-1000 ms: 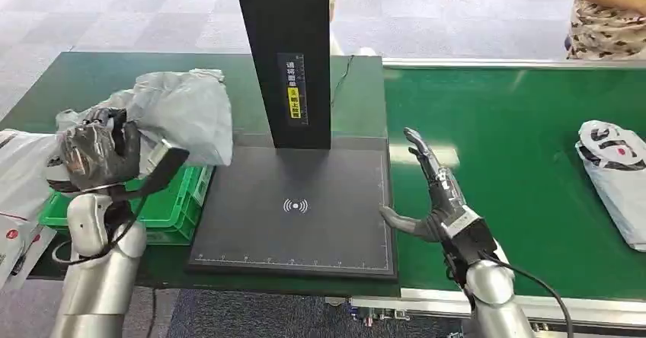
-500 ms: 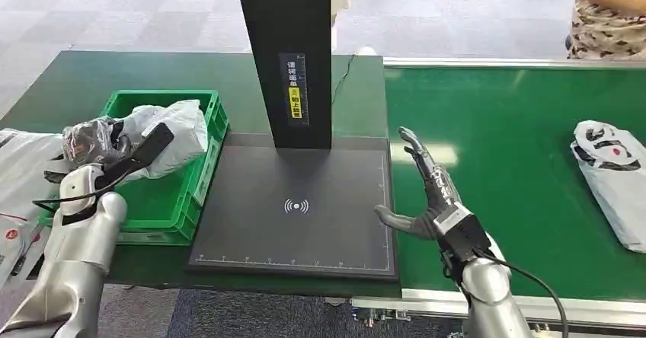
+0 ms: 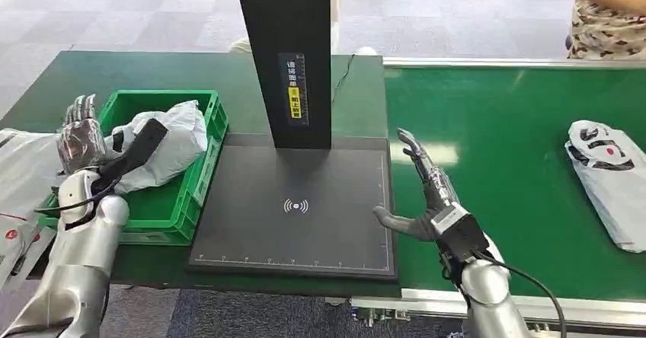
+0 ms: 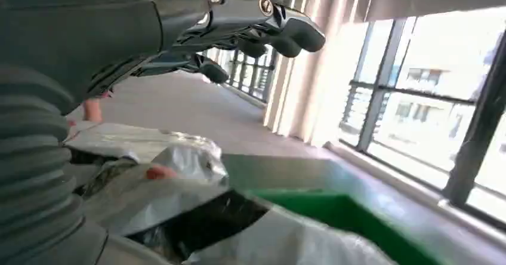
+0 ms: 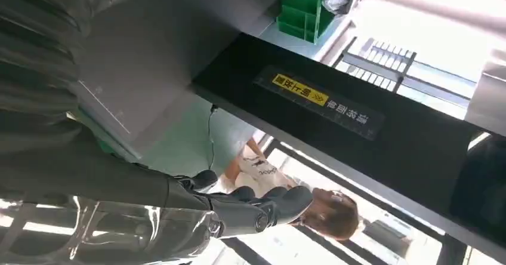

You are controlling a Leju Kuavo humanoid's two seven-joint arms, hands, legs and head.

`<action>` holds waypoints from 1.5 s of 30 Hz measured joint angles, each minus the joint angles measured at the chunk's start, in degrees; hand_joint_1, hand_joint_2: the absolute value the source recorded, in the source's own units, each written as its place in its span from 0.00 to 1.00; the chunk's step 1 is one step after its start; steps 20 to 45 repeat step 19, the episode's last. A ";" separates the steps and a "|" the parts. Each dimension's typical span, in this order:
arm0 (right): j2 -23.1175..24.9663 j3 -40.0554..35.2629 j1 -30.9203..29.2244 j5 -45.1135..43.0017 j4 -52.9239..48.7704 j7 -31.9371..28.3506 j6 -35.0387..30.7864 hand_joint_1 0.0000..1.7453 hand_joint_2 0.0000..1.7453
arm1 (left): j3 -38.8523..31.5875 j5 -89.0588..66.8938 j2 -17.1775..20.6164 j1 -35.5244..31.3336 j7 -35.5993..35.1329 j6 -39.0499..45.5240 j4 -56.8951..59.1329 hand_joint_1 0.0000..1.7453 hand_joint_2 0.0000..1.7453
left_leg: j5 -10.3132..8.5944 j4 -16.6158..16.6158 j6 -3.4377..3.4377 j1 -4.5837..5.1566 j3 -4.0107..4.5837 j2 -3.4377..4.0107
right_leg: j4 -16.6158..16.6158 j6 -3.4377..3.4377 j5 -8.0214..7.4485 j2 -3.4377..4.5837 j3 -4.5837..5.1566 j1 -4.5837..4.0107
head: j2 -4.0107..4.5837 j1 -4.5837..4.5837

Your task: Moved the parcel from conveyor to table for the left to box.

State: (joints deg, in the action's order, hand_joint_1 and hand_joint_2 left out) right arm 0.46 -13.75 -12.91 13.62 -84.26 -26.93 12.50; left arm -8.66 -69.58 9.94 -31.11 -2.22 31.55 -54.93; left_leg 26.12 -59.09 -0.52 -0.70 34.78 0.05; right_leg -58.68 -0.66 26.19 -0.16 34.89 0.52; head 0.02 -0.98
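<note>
Head view: the grey parcel [image 3: 164, 144] is seen lying inside the green crate [image 3: 199, 172], just beside the left hand [image 3: 82, 135], which is raised with fingers spread and nothing held. A second, white parcel [image 3: 609, 176] lies on the green conveyor [image 3: 518, 140], well apart from the right hand [image 3: 426, 193]. That hand is held open and empty at the edge of the black scanner pad [image 3: 297, 201], from which a black column [image 3: 288, 56] rises.
</note>
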 measured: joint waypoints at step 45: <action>0.24 1.40 2.49 -8.43 -0.94 -1.07 1.27 0.00 1.00 | 11.88 75.06 -11.32 21.24 27.00 -37.95 -33.88 0.00 1.00 | 0.13 0.00 0.10 0.05 0.02 0.03 | 0.09 0.07 0.05 0.03 0.01 0.06 | 0.00 0.00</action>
